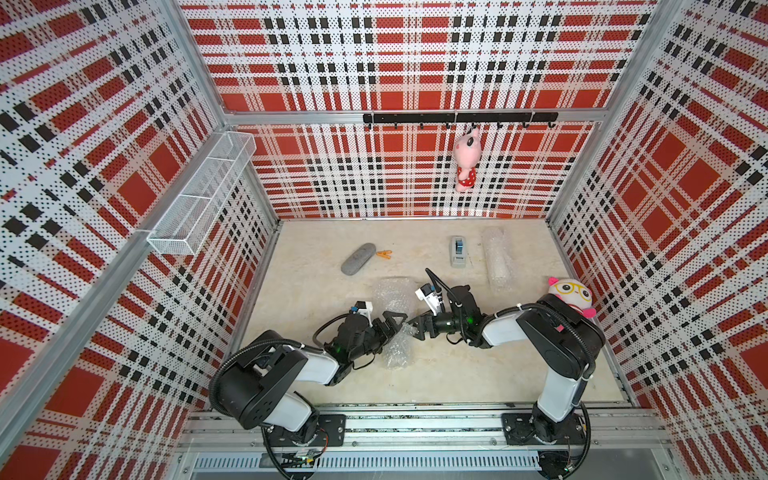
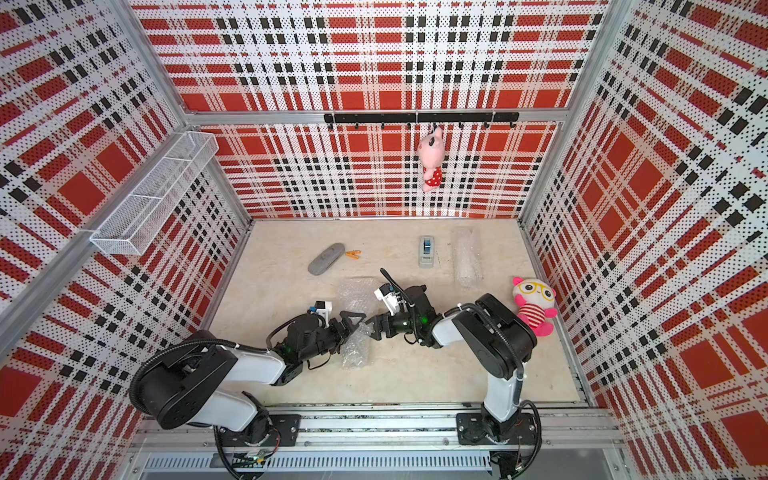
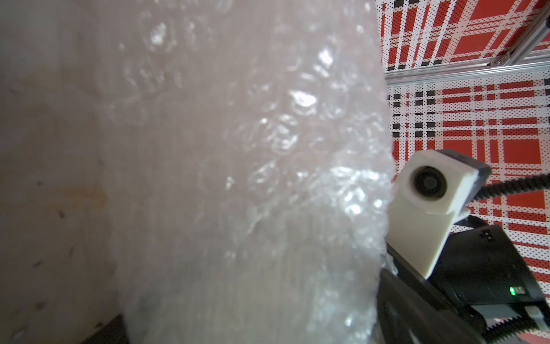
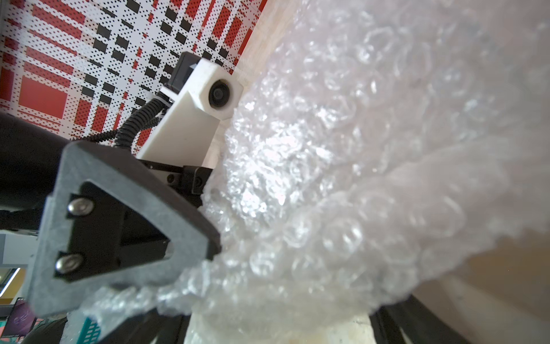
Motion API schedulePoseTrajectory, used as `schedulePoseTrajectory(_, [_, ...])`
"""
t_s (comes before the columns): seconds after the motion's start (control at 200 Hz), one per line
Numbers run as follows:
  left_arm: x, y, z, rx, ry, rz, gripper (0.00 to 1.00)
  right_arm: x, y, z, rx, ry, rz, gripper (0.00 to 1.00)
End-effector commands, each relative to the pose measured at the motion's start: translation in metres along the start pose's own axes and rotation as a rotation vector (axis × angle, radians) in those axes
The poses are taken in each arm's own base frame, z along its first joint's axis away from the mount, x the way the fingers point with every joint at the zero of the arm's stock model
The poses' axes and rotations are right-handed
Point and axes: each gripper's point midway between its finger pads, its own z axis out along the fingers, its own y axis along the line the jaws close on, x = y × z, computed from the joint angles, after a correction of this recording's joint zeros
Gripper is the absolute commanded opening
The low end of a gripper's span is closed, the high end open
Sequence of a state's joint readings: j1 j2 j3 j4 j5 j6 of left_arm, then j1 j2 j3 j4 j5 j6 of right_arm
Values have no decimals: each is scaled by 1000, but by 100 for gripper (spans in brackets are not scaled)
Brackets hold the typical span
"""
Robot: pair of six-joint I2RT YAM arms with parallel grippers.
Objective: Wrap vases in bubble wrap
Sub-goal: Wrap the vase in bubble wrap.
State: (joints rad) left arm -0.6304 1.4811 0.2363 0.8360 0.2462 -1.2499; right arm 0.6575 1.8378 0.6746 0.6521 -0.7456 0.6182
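Crumpled, shiny bubble wrap (image 1: 398, 348) lies bundled on the table (image 1: 457, 365). The left hand (image 1: 395, 328) and right hand (image 1: 415, 327) flank it, both spread wide.

Enclosure walls (image 1: 415, 62) on three sides: perforated panels, red, white and black plaid print. Aluminium frame bars (image 1: 291, 118) along corners and across back wall at mid-height. White wire mesh basket (image 1: 199, 195), three compartments, fixed high on left wall. Black hook rail (image 1: 457, 117) on back wall; pink plush toy (image 1: 466, 160) hangs from one hook. Surface (image 1: 316, 299) pale beige, mottled. Slotted metal rail (image 1: 415, 424) along near edge. Light bright, even.
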Motion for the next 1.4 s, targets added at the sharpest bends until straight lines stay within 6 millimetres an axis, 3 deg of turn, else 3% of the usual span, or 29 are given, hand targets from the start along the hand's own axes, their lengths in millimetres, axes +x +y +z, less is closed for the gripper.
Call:
schedulePoseTrajectory(0.0, [25, -75, -8, 277, 100, 143, 94, 1, -31, 9, 115, -7, 37, 85])
schedulePoseTrajectory(0.095, [36, -71, -5, 269, 139, 156, 100, -5, -32, 8, 135, -25, 61, 78])
schedulePoseTrajectory(0.391, [62, -66, -5, 266, 204, 221, 100, -23, -29, 9, 165, -33, 142, 67])
schedulePoseTrajectory(0.431, [61, -63, -5, 257, 199, 221, 94, -24, -30, 10, 171, -34, 158, 64])
schedulePoseTrajectory(0.536, [56, -51, -2, 213, 169, 216, 66, -33, -26, 9, 171, -50, 162, 57])
schedulePoseTrajectory(0.697, [41, -27, -3, 138, 112, 171, 54, -35, -24, -3, 235, -37, 104, 55])
schedulePoseTrajectory(0.792, [34, -24, -4, 128, 86, 156, 48, -34, -22, -11, 225, -32, 89, 53])
schedulePoseTrajectory(0.857, [32, -24, -5, 127, 75, 149, 45, -33, -17, -11, 183, -26, 83, 54])
schedulePoseTrajectory(1.022, [27, -25, -5, 124, 61, 145, 41, -32, -13, -13, 160, -28, 70, 73])
schedulePoseTrajectory(1.117, [26, -23, -5, 114, 58, 148, 40, -35, -13, -19, 146, -43, 73, 77])
schedulePoseTrajectory(1.318, [29, -27, -3, 117, 77, 156, 43, -38, 5, -9, 60, -35, 47, 84])
schedulePoseTrajectory(1.353, [29, -29, -3, 124, 82, 157, 53, -38, 4, -9, 58, -41, 54, 84])
schedulePoseTrajectory(1.398, [29, -32, -4, 133, 84, 154, 84, -37, 2, -8, 66, -42, 59, 84])
